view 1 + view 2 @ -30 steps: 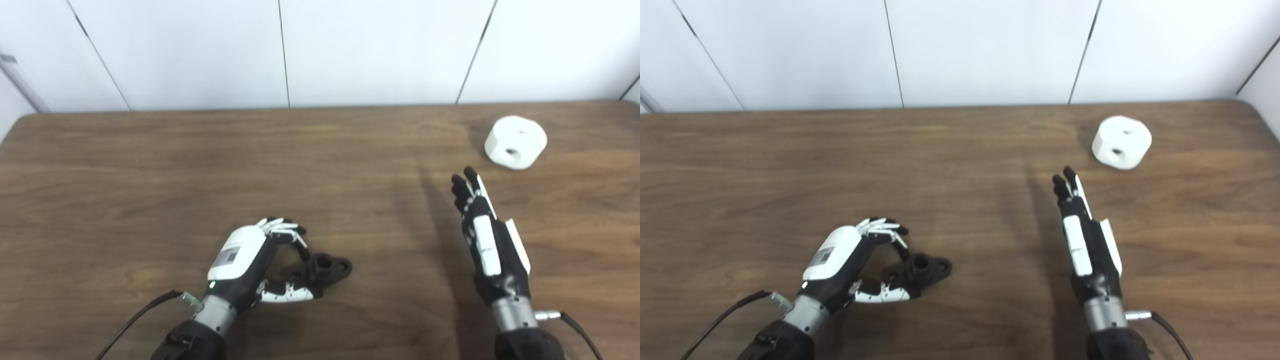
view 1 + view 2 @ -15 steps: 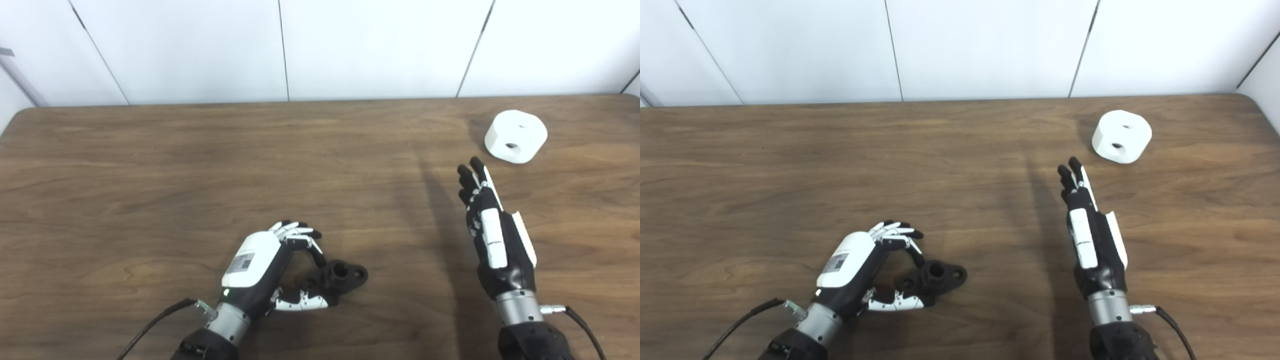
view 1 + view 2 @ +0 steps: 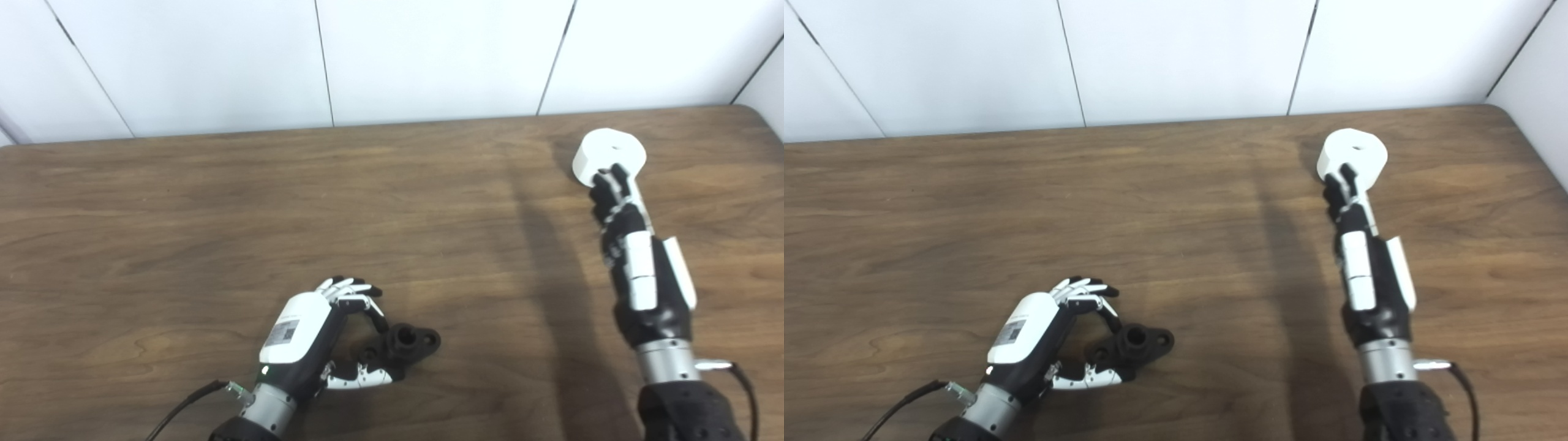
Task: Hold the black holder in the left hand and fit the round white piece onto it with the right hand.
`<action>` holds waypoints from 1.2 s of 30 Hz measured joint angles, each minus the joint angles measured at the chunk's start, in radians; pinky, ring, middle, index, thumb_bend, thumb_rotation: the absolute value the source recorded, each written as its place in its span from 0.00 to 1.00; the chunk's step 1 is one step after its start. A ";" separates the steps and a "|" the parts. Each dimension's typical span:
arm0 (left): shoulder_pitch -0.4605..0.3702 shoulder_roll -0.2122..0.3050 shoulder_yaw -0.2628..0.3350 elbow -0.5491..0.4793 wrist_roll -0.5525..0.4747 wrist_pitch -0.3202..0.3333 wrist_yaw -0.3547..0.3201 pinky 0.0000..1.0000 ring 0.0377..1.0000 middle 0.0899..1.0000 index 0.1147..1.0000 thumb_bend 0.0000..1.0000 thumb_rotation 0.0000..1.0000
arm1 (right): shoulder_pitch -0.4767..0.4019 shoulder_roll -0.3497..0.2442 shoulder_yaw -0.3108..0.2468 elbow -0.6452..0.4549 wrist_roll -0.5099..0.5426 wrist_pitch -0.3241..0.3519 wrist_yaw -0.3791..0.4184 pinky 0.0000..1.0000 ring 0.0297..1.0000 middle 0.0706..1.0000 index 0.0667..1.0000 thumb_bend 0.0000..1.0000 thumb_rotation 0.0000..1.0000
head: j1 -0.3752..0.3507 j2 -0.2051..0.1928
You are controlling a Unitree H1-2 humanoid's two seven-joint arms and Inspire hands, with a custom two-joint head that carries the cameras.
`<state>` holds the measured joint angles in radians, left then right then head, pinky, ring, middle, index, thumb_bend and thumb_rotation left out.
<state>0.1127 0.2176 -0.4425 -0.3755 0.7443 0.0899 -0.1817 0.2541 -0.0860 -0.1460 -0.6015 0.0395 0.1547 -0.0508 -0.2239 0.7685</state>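
The black holder [image 3: 411,342] lies on the wooden table [image 3: 184,233] near the front edge, a short tube standing up between two flat lobes. My left hand [image 3: 304,335] is curled around its left end, fingertips on the far side and thumb along the near side. The round white piece [image 3: 614,150] sits at the far right of the table with a small hole in its top. My right hand [image 3: 639,269] is stretched flat toward it, fingers straight and apart from the thumb, fingertips [image 3: 1344,177] overlapping its near side. That hand holds nothing.
A white panelled wall [image 3: 429,55] runs along the table's far edge. The table's right edge and rounded far corner [image 3: 1507,116] lie just beyond the white piece. Cables trail from both wrists at the bottom of the picture.
The view has shifted a little. My right hand has reached forward, from well short of the white piece to its near side. My left hand has stayed curled on the holder.
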 measured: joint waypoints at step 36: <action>0.009 -0.013 0.018 0.079 0.030 -0.074 0.057 0.90 0.86 0.76 0.42 0.52 0.05 | -0.185 -0.222 -0.132 -0.076 -0.086 0.279 0.059 1.00 0.95 0.95 0.98 0.55 1.00 | -0.034 -0.055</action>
<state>0.1213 0.2044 -0.4242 -0.2970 0.7745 0.0159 -0.1245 0.0687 -0.3081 -0.2780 -0.6777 -0.0464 0.4334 0.0084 -0.2577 0.7134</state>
